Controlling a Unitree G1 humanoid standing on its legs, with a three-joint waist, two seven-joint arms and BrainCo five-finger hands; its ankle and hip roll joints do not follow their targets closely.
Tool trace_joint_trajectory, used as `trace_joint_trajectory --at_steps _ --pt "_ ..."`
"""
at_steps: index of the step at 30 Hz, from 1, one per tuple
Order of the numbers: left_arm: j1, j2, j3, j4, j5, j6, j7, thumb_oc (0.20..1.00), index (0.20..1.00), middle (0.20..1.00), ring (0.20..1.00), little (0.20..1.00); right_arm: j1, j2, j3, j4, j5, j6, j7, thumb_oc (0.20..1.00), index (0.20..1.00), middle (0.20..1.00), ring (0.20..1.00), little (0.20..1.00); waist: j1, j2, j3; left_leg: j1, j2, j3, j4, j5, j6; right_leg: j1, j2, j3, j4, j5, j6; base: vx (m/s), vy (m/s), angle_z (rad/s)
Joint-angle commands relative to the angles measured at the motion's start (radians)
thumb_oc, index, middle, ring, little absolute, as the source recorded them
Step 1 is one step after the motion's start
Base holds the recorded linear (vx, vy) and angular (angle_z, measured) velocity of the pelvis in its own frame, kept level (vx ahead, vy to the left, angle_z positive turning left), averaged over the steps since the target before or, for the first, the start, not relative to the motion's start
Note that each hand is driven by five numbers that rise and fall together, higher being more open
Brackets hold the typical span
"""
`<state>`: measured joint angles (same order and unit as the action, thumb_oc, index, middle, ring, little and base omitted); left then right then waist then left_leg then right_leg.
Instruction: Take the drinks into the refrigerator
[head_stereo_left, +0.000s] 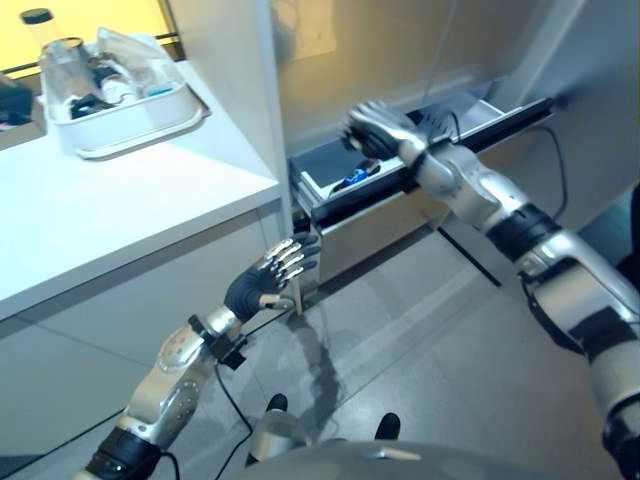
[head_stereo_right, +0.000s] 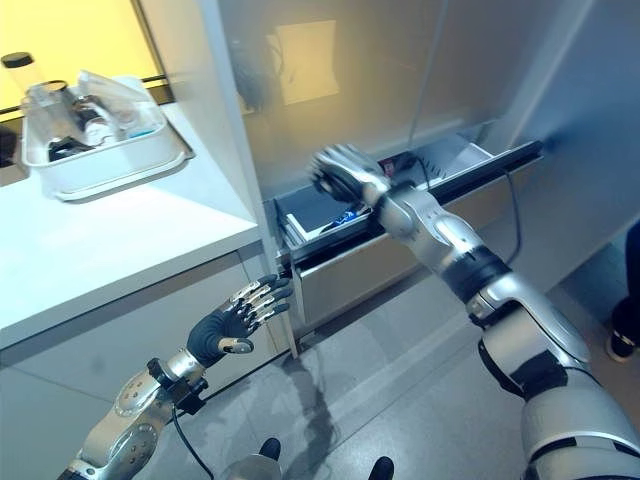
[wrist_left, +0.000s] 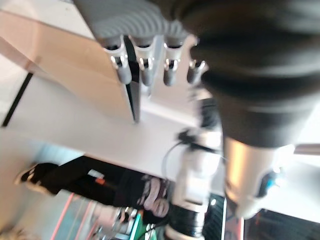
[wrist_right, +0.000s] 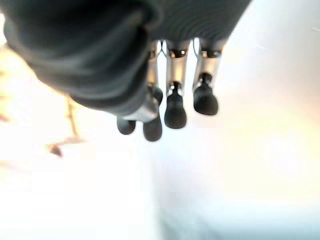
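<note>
Robot hand on the right (head_stereo_left: 378, 130) reaches toward the pale refrigerator front (head_stereo_right: 420, 80), hovering above an open drawer (head_stereo_left: 420, 150) low in the refrigerator; its fingers hang loosely curled and grip nothing. The left robot hand (head_stereo_left: 275, 272) floats lower, near the corner where the white table (head_stereo_left: 120, 220) meets the refrigerator, fingers straight and spread, also empty. The drinks (head_stereo_left: 60, 60), clear bottles, one with a dark cap, sit in a white tray (head_stereo_left: 130, 130) on the table's far left end. They lie up and to the left of both hands, well apart from each. The left robot hand is nearer, so it seems better placed to fetch one. Inside the drawer a small blue item (head_stereo_left: 357, 176) shows, too small to identify.
</note>
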<state>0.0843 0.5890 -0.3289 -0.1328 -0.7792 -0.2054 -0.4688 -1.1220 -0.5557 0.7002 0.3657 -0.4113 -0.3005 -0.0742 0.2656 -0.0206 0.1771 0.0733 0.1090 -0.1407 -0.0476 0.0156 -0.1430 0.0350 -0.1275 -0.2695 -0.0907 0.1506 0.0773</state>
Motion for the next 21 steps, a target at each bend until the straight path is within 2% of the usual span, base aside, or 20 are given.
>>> trace_joint_trajectory --at_steps 1,9,12,17,18,19,21 --pt "-0.055 0.012 -0.021 -0.036 -0.043 -0.072 0.003 1.0 1.0 1.0 1.0 1.0 -0.067 -0.052 -0.008 -0.015 0.039 -0.025 -0.006 0.2 0.2 0.2 0.2 0.2 0.001 -0.029 0.001 -0.004 -0.1 0.017 0.001 -0.038 0.137 0.042 0.002 0.004 0.166 -0.154 0.02 -0.01 0.027 0.05" --pt "-0.042 -0.003 -0.008 -0.043 -0.012 -0.091 0.024 1.0 1.0 1.0 1.0 1.0 0.151 -0.059 -0.059 -0.056 0.094 -0.033 0.025 0.2 0.2 0.2 0.2 0.2 -0.024 -0.023 0.002 0.015 -0.094 0.048 -0.009 -0.039 0.136 0.043 0.009 0.029 0.157 -0.151 0.02 -0.01 0.013 -0.11" --pt "-0.036 -0.025 -0.003 -0.033 0.011 -0.103 0.036 1.0 1.0 1.0 1.0 1.0 0.333 -0.027 -0.105 -0.041 0.124 -0.034 0.039 0.2 0.2 0.2 0.2 0.2 -0.047 -0.016 0.006 0.024 -0.091 0.064 -0.01 -0.044 0.137 0.042 0.01 0.044 0.157 -0.15 0.02 -0.01 0.016 -0.14" --pt "-0.016 -0.039 0.015 -0.02 0.039 -0.121 0.04 1.0 1.0 1.0 1.0 1.0 0.53 -0.036 -0.156 -0.025 0.145 -0.037 0.074 0.2 0.2 0.2 0.2 0.2 -0.073 -0.014 0.007 0.033 -0.086 0.08 -0.013 -0.048 0.136 0.041 0.015 0.059 0.153 -0.152 0.021 -0.01 0.01 -0.13" --pt "-0.011 -0.039 0.015 -0.018 0.044 -0.124 0.041 1.0 1.0 1.0 1.0 1.0 0.564 -0.04 -0.165 -0.015 0.146 -0.038 0.079 0.564 0.564 0.564 0.564 0.564 -0.076 -0.015 0.007 0.035 -0.085 0.082 -0.014 -0.048 0.135 0.04 0.016 0.062 0.152 -0.151 0.021 -0.01 0.0 -0.19" --pt "-0.007 -0.041 0.021 -0.017 0.044 -0.124 0.039 1.0 1.0 1.0 1.0 1.0 0.598 -0.043 -0.176 -0.003 0.152 -0.039 0.082 1.0 1.0 1.0 1.0 1.0 -0.082 -0.015 0.008 0.036 -0.085 0.083 -0.015 -0.048 0.135 0.041 0.016 0.064 0.149 -0.151 0.021 0.0 -0.005 -0.18" --pt "0.005 -0.044 0.029 -0.013 0.054 -0.129 0.038 1.0 1.0 1.0 1.0 1.0 0.674 -0.046 -0.205 0.024 0.165 -0.037 0.088 1.0 1.0 1.0 1.0 1.0 -0.093 -0.016 0.009 0.038 -0.086 0.088 -0.016 -0.049 0.134 0.039 0.019 0.069 0.147 -0.149 0.023 0.0 -0.001 -0.04"
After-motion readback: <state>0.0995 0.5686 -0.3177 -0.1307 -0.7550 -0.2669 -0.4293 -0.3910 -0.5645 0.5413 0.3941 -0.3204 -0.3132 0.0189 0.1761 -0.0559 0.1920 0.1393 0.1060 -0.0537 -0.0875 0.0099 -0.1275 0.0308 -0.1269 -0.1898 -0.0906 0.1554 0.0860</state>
